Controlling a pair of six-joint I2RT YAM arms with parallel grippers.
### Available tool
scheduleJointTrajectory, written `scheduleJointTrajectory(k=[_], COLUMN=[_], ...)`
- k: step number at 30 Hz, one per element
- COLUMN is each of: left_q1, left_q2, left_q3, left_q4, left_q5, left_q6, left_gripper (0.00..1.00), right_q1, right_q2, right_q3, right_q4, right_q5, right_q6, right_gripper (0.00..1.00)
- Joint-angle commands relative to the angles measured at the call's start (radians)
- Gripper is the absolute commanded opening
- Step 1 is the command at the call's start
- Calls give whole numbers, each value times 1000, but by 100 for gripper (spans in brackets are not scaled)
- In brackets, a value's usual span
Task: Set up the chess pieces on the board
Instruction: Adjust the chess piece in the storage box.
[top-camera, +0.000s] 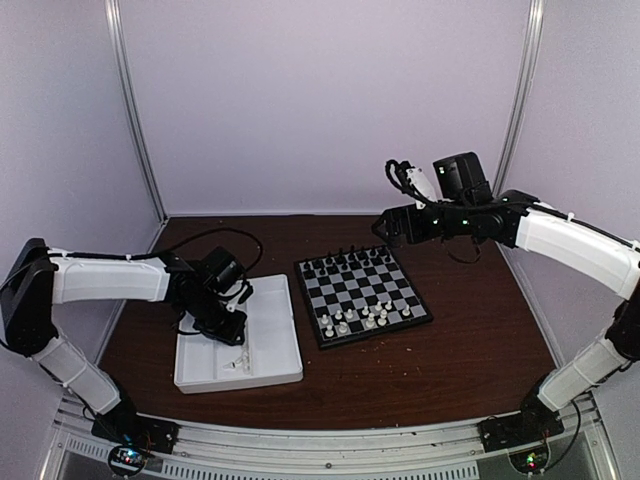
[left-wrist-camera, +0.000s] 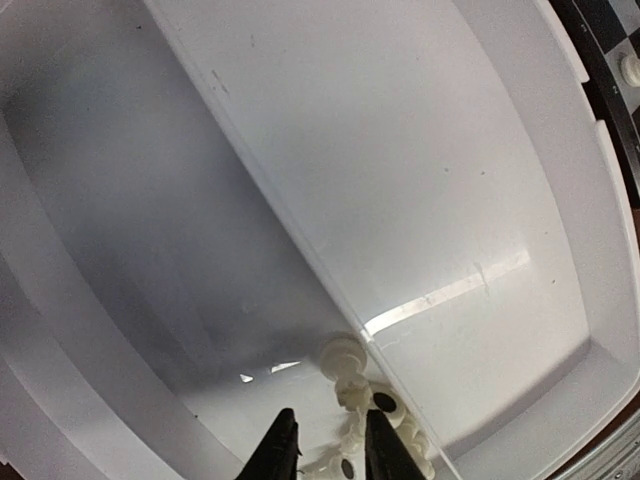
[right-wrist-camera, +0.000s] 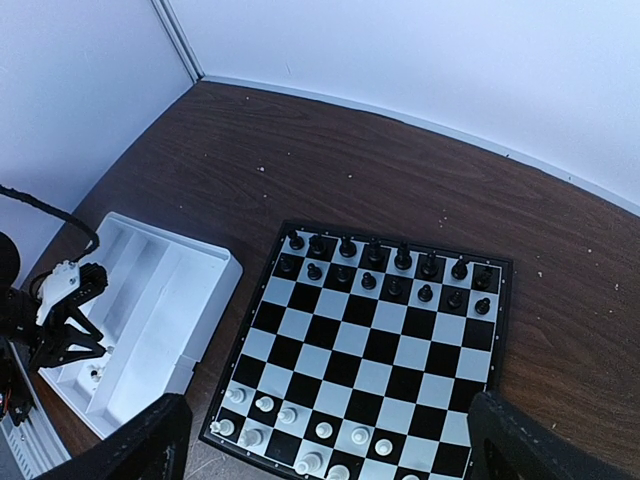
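The board (top-camera: 362, 292) lies at the table's middle. Several white chess pieces (top-camera: 350, 320) stand on its near rows and black ones (top-camera: 350, 262) on its far rows. More white chess pieces (left-wrist-camera: 372, 400) lie in a heap against a divider of the white tray (left-wrist-camera: 420, 150). My left gripper (left-wrist-camera: 328, 455) hangs low over that heap. Its jaws are a little apart, one finger (left-wrist-camera: 385, 452) beside the pieces, and it grips nothing. My right gripper (right-wrist-camera: 340, 450) is wide open, high above the board (right-wrist-camera: 372, 330), looking down on the white pieces (right-wrist-camera: 290, 415).
The white compartmented tray (top-camera: 268, 330) sits left of the board, a few loose pieces (top-camera: 238, 362) in its near part. A black cable (top-camera: 215, 240) runs behind the left arm. Pale walls close in the back and sides of the brown table (top-camera: 470, 350).
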Motion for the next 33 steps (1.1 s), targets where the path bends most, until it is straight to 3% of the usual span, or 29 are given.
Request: scheduleJointTrajectory(k=[1, 14, 23, 33], left_q1=[-5, -23, -38, -59], left_q2=[37, 96, 65, -91], left_q3=[13, 37, 68, 104], left_q4=[28, 42, -19, -85], left_q5=[-6, -14, -98, -175], left_q6=[20, 36, 35, 23], left_gripper=[25, 26, 9, 8], right_q1=[-5, -5, -5, -5], right_q2=[-31, -11, -14, 6], right_q3=[-7, -7, -11, -11], right_q4=[18, 21, 21, 44], right_q5=[13, 3, 6, -21], right_q6=[4, 5, 0, -2], right_gripper=[100, 100, 100, 100])
